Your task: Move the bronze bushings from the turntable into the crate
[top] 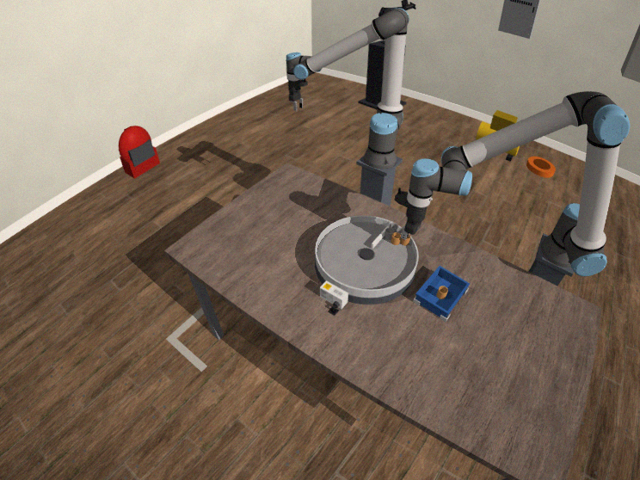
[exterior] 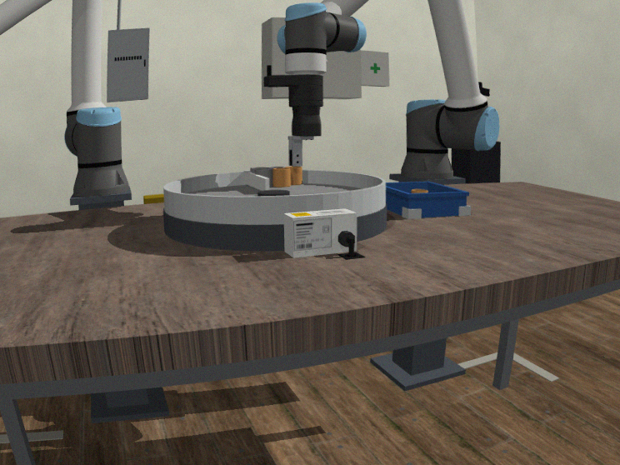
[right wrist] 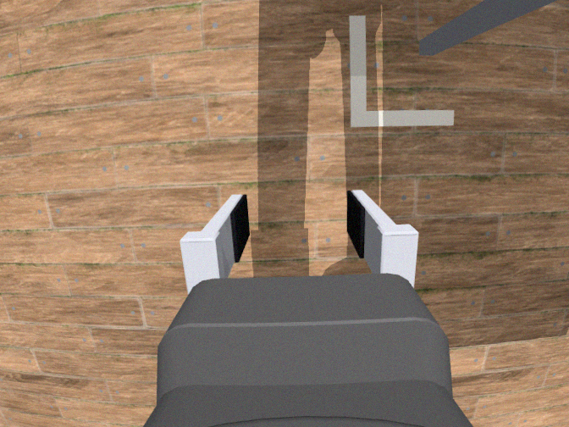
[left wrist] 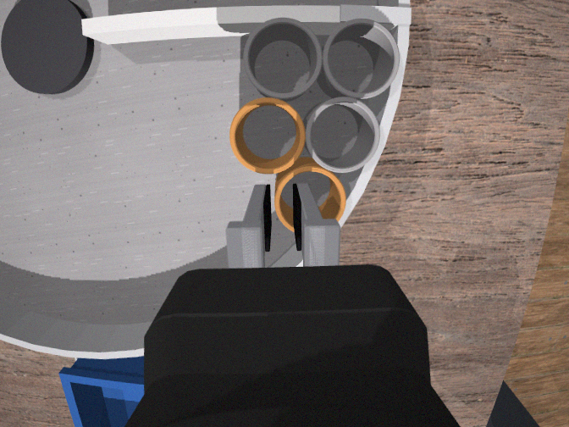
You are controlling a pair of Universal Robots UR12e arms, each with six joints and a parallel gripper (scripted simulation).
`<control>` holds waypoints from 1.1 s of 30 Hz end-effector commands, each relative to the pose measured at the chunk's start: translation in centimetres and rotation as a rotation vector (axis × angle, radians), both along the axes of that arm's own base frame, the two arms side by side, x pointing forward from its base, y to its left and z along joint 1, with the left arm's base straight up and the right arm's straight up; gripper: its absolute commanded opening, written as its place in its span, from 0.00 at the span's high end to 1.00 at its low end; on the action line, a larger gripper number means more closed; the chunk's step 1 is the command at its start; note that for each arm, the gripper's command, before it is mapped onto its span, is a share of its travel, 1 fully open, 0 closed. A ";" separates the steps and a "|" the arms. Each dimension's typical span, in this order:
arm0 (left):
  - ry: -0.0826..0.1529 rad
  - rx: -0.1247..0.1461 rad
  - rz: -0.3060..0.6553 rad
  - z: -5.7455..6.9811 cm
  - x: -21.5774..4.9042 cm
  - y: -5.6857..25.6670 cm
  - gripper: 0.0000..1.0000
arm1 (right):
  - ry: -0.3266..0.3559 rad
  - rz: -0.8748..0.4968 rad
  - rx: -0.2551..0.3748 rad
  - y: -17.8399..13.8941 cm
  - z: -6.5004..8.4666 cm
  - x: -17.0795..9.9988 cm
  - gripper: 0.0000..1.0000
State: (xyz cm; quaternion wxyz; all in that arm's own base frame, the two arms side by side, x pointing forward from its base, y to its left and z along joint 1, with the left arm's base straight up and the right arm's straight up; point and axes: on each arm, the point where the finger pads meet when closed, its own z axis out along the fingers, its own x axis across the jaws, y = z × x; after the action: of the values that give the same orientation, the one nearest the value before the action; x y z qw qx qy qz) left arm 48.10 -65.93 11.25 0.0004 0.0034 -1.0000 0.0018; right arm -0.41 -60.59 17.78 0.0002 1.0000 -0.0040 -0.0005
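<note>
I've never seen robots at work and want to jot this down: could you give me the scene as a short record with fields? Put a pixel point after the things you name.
turntable (top: 361,292) (exterior: 225,210) (left wrist: 91,355): two bronze bushings (top: 395,239) (exterior: 281,177) (left wrist: 233,133), three steel bushings (left wrist: 309,133)
crate (top: 430,303) (exterior: 435,206) (left wrist: 105,379): blue, level; one bronze bushing (top: 443,292) (exterior: 419,191) inside
left hand (top: 406,235) (exterior: 296,164) (left wrist: 281,191): partly open at a bronze bushing, apparently not gripping
right hand (top: 298,106) (right wrist: 297,213): open, away from the table
remaining: two bronze bushings

bushings on the turntable: two bronze-orange (left wrist: 233,134), three plain grey (left wrist: 309,137)
turntable (top: 319,268) (exterior: 220,207) (left wrist: 137,354): pale grey wall over a dark slate base, speckled grey disc
hub (top: 366,253) (exterior: 273,192) (left wrist: 45,46): pretty much charcoal
crate (top: 430,305) (exterior: 434,206) (left wrist: 103,377): solid blue
crate guides (top: 445,316) (exterior: 411,212): off-white
tabletop (top: 464,361) (exterior: 190,295) (left wrist: 459,137): greyish brown, streaky wood grain
box (top: 333,294) (exterior: 320,232): white, yellow patch, black print
arm caps (top: 425,168) (exterior: 305,11): light blue
</note>
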 end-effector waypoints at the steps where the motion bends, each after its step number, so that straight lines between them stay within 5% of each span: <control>1: -0.001 -0.001 0.001 0.0 0.1 0.1 0.64 | -0.001 0.000 0.000 0.2 -0.1 -0.1 0.00; 14: -0.001 0.000 0.001 0.0 0.1 0.1 0.64 | -0.001 0.000 0.000 0.2 -0.1 -0.1 0.00; 33: 0.000 0.003 0.001 -2.6 0.0 0.2 0.64 | -0.001 0.000 0.000 0.2 -0.1 -0.1 0.00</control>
State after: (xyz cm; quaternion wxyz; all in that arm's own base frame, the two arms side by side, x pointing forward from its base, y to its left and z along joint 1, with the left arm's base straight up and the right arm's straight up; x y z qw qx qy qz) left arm 48.05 -65.80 9.16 0.0012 0.0034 -1.0000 0.0000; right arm -0.41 -60.59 17.78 0.0002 1.0000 -0.0040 -0.0005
